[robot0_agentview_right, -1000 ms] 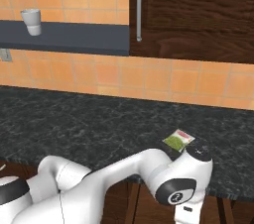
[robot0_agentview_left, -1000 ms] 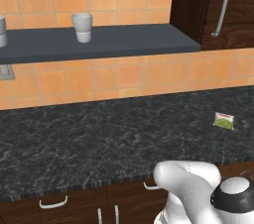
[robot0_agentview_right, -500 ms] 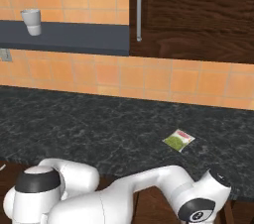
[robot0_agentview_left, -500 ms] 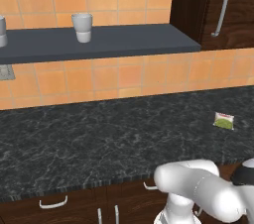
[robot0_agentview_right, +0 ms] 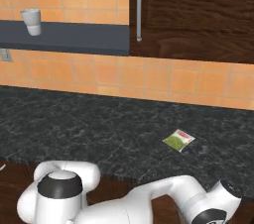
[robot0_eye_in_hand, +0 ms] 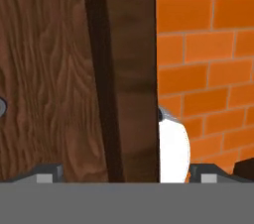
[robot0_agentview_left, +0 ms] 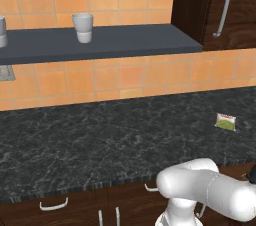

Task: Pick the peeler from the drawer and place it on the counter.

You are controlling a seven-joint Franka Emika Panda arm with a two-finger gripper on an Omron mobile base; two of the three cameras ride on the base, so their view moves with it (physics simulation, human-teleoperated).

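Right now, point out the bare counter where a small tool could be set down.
The counter is bare from its left end to the green-and-white packet, between the tiled wall and the front edge. Only the packet's spot at the right is taken; beyond it a short strip stays bare.

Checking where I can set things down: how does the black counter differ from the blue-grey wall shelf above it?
The counter is black with fine white veining; the shelf is plain blue-grey. The counter sits low over brown drawer fronts and runs on under the dark cabinet, while the shelf hangs higher on the orange tiles and stops at that cabinet. The counter carries a green-and-white packet; the shelf carries a white cup. Both are flat, level surfaces along the tiled wall.
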